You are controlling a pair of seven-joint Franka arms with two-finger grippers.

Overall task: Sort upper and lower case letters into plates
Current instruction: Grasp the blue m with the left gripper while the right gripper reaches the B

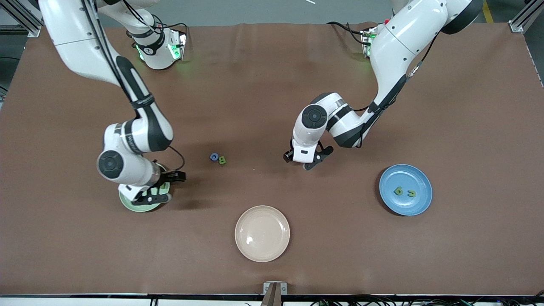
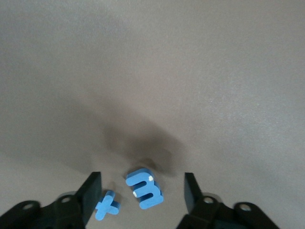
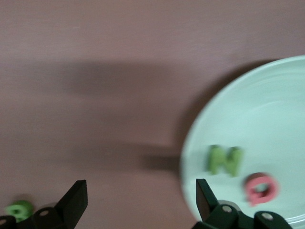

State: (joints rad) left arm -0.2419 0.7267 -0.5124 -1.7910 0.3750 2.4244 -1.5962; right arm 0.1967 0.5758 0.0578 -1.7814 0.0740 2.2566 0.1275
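Observation:
My left gripper [image 1: 299,163] is open, low over the table's middle. In the left wrist view a blue letter m [image 2: 144,188] and a blue letter x [image 2: 107,205] lie on the table between its fingers [image 2: 91,193]. My right gripper [image 1: 153,196] is open and empty over the light green plate [image 1: 127,203]. In the right wrist view that plate [image 3: 257,114] holds a green N [image 3: 224,160] and a pinkish red letter [image 3: 260,187]. The blue plate [image 1: 420,178] holds two green letters [image 1: 398,191]. A blue letter [image 1: 214,157] and a green letter [image 1: 222,160] touch on the table between the arms.
A cream-beige plate [image 1: 262,233] stands bare near the front camera. A small green piece [image 3: 19,210] shows beside a right finger on the table. The brown table [image 1: 467,106] is open toward the left arm's end.

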